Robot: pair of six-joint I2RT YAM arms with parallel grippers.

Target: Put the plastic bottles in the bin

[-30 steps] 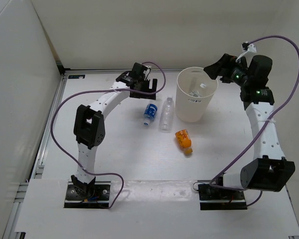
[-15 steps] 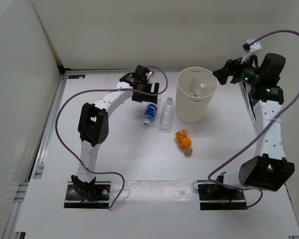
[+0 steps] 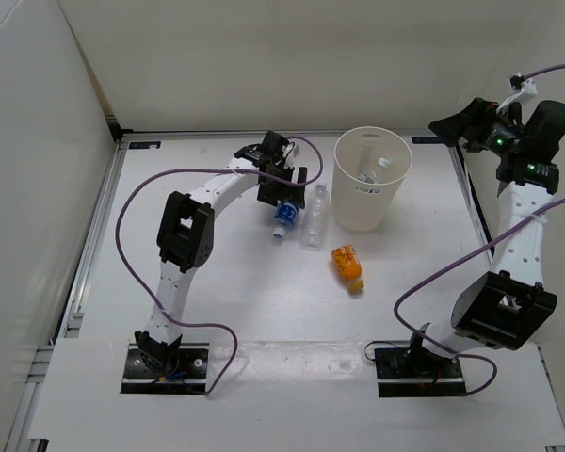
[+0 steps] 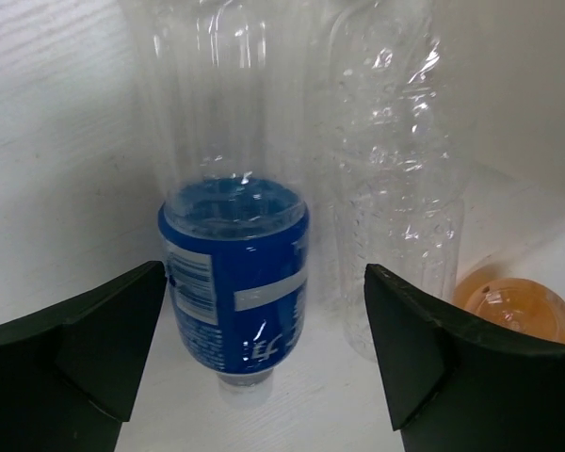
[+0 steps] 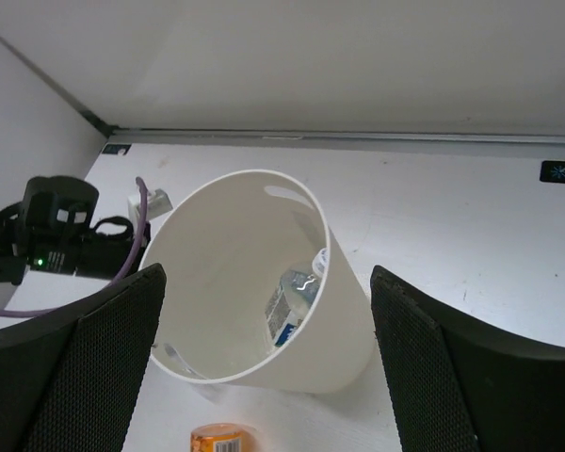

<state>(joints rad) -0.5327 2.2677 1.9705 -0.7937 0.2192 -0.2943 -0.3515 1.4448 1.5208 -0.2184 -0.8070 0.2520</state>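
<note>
White table (image 3: 217,301) carries everything. Bin (image 3: 363,205), a tall white bucket, stands upright at far centre-R. From the R wrist cam it shows a slot near the rim & one btl w/ white-blue label (image 5: 290,303) lying at the bottom.

L gripper (image 3: 284,191) is down low just L of bin, jaws spread wide, one finger either side of blue-label btl (image 4: 234,301). No contact visible, nothing gripped. R gripper (image 3: 449,127) hangs in the air to R of bin, outside its rim, jaws wide apart & empty, its cam looking down into bin.

Three btls lie on table outside bin. Blue-label btl is on its side. Plain clear btl (image 3: 314,215) lies just beside it on the R, approx parallel, close to bin wall; whether the two touch, can't tell. Orange btl (image 3: 348,266) lies nearer the arm bases, apart from the other two, in front of bin.
</note>
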